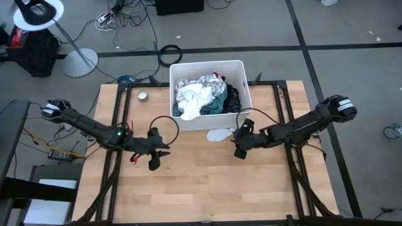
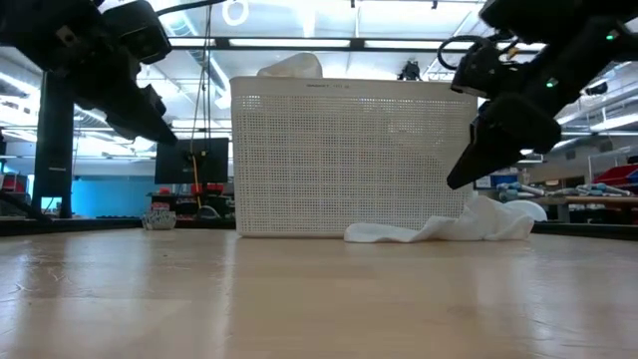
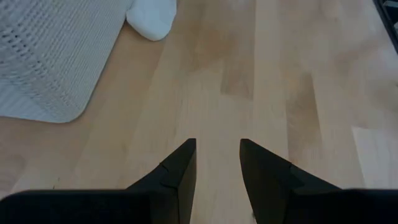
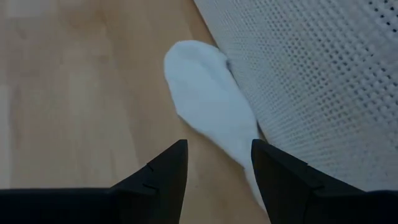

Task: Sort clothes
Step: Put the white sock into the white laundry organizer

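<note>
Clothes mostly fill my bin; one white sock remains on the counter, under my released right pincer; left pincer released, idle.

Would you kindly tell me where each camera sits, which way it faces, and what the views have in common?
High view: overhead, looking straight down; both arms, left gripper, right gripper, bin of clothes.
Low view: table height, level across; arms entering from above, bin wall, white sock.
Left wrist view: looks past its own open fingers at bare table.
Right wrist view: past open fingers at the sock.
Shared: all four show sock and bin.
</note>
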